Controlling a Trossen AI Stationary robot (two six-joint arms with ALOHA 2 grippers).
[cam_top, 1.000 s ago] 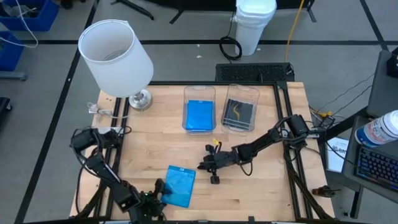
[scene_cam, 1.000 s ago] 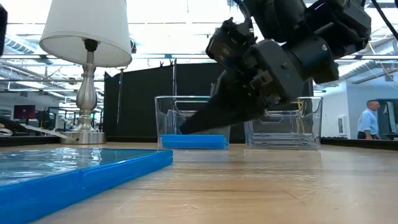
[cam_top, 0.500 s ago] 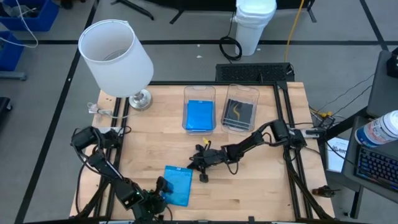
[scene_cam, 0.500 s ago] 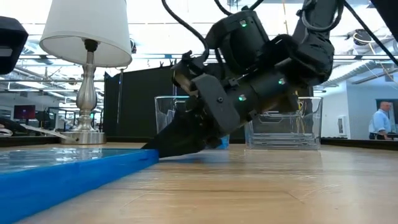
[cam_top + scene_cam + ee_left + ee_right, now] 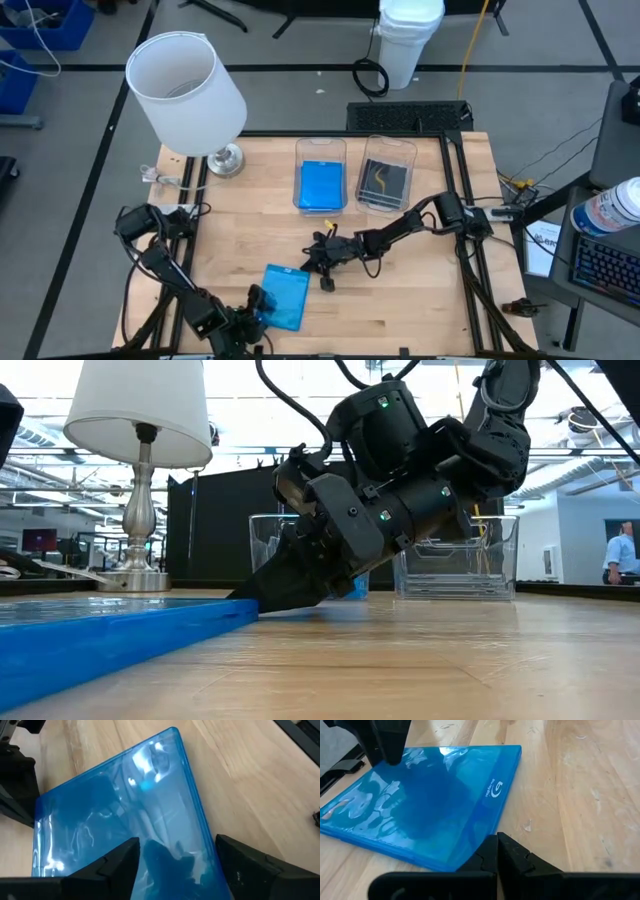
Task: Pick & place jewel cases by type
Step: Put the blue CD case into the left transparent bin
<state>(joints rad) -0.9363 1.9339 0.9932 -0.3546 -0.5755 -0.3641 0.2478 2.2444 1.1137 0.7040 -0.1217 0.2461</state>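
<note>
- We are looking at one blue jewel case (image 5: 287,296) lying flat on the worktop (image 5: 420,320), near its front edge and left of the middle.
- Since a second ago the case has slid a little toward the left and turned slightly, and the right gripper (image 5: 322,266) has come down from the air and across to the case's far corner.
- In the right wrist view its fingers (image 5: 492,857) are pressed together, with the tips low at the case's edge, so we judge it is nudging or prying, not yet gripping.
- The left gripper (image 5: 255,304) is waiting at the near side of the case, its fingers (image 5: 117,862) apart on both sides of the near edge; it is not clamping anything.
- At the back of the worktop, the blue-filled bin (image 5: 321,175) and the dark-filled bin (image 5: 387,175) are standing side by side, so sorting is partly done.
- Between the case and the bins the right arm reaches over the worktop, leaving less open room for carrying.
- The lamp (image 5: 186,80) at the back left is standing well apart from that path.
</note>
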